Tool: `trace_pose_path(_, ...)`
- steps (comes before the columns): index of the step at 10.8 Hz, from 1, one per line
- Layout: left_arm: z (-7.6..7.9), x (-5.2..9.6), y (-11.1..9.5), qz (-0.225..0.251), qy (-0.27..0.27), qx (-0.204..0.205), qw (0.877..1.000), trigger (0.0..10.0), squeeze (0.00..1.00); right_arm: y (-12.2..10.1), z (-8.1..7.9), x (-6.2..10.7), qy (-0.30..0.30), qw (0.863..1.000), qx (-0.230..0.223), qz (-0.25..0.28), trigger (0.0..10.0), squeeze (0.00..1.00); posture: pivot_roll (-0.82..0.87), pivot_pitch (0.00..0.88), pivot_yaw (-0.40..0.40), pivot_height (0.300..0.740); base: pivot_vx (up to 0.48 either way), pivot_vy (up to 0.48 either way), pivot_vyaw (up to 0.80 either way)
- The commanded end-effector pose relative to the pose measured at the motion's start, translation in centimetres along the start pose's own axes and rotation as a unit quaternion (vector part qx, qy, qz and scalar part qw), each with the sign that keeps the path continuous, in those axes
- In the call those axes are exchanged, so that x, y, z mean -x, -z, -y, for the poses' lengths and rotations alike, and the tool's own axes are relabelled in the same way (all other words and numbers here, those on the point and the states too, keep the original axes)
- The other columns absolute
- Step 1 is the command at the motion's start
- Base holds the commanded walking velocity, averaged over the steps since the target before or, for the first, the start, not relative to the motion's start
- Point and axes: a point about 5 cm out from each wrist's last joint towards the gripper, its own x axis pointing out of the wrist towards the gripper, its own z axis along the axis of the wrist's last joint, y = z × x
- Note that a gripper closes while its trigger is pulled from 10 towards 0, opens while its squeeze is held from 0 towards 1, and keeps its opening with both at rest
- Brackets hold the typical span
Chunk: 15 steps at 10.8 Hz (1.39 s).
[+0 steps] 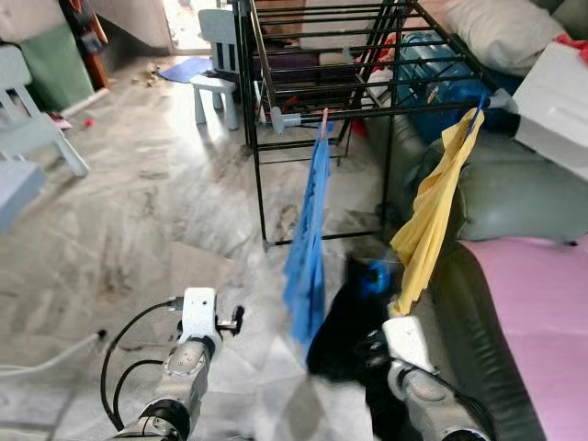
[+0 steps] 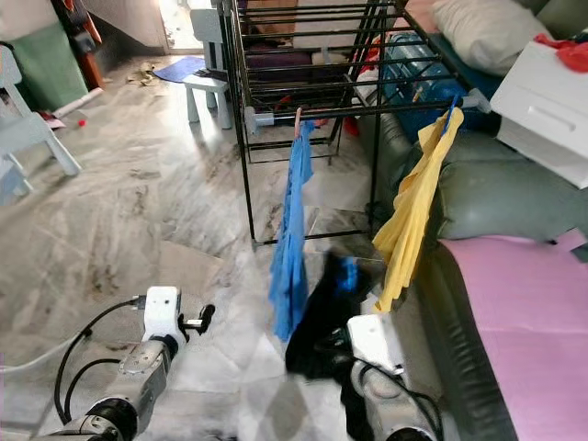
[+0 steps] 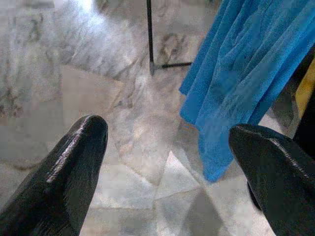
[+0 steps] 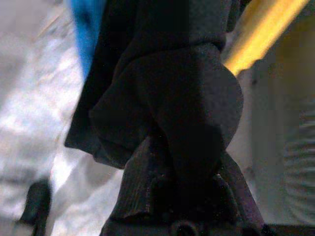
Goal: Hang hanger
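A grey-veined marble floor point(image 1: 156, 211) is seen across the room, brightly lit from a doorway at the far end. A blue mat point(image 1: 184, 68) is laid by that doorway. A small pale-blue chair point(image 1: 216, 64) is placed near it, and another pale chair point(image 1: 32, 119) is set well apart at the left. A dark sofa point(image 1: 496, 197) is covered with a pink sheet point(image 1: 542, 312) along the right side, with a white cushion point(image 1: 501, 32) beyond it.

A home: marble floor point(image 1: 138, 211), sofa point(image 1: 514, 303), drying rack point(image 1: 312, 55) hung with laundry
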Motion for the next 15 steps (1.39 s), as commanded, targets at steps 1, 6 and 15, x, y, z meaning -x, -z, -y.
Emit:
trace_pose_path(1,0.5,-0.3,-1.3,0.037,0.018,-0.01,0.999,10.0,0.0,-1.6,1.6,0.0,0.049,0.997,-0.017,0.048,10.0,0.0,-0.1,0.0,0.061,0.74,0.0,0.0,0.0)
trace_pose_path(6,1.3,-0.3,-4.0,0.117,0.051,0.004,0.992,10.0,0.0,-2.5,2.8,1.1,0.005,0.996,0.001,0.094,10.0,0.0,-0.13,0.0,0.101,0.74,0.392,0.0,0.0)
trace_pose_path(15,2.4,-0.3,-3.7,0.102,0.078,0.004,0.992,10.0,0.0,-6.2,3.7,1.7,-0.022,0.99,0.05,0.129,10.0,0.0,-0.14,0.002,0.112,0.74,0.398,0.141,0.0)
